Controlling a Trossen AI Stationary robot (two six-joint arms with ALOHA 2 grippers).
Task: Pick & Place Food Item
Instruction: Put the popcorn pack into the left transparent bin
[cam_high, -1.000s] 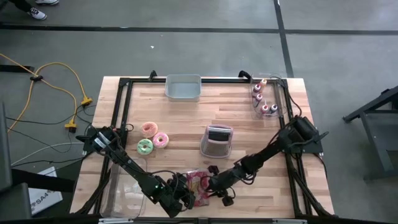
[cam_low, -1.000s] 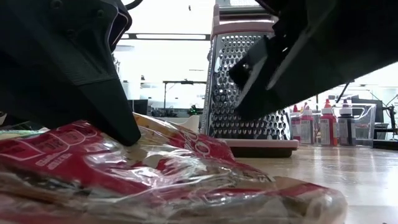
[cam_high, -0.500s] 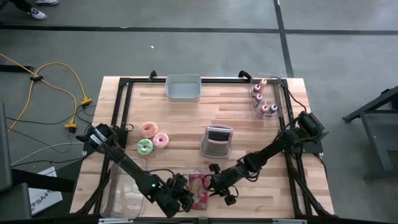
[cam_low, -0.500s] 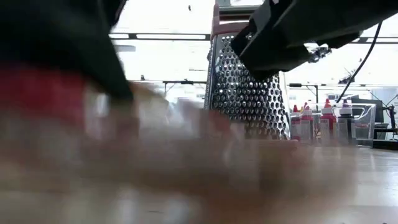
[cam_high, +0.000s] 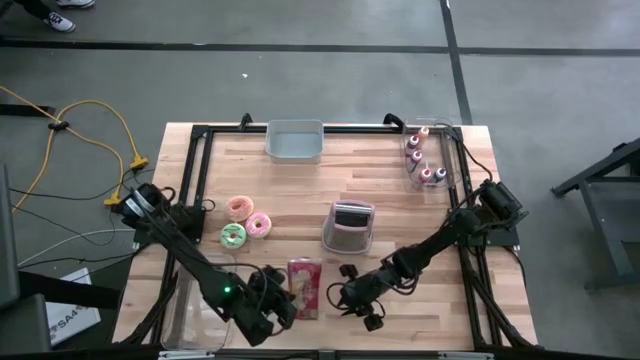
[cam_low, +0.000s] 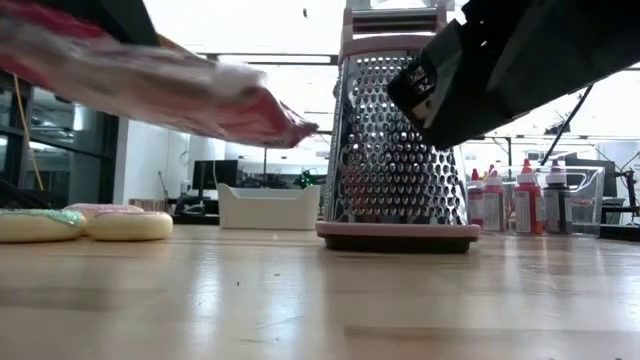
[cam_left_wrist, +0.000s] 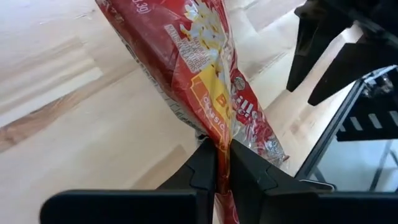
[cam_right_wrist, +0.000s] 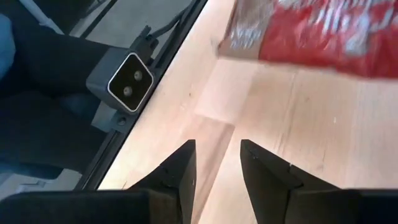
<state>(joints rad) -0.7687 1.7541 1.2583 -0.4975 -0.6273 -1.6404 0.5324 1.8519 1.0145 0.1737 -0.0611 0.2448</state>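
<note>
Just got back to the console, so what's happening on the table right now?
The left end effector is shut on a red snack bag and holds it off the wood near the front edge of the table. The right end effector hangs close beside it holding nothing, its fingers apart by a small gap. The grater, three donuts, the grey bin and the bottles sit untouched farther back.

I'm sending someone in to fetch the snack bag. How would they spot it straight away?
Start at the wooden table and find the pink box grater standing mid-table. Toward the near edge from it, the left gripper pinches a red crinkly snack bag and holds it off the wood. Unlike the three round donuts lying flat farther left, it is long, shiny and printed.
</note>
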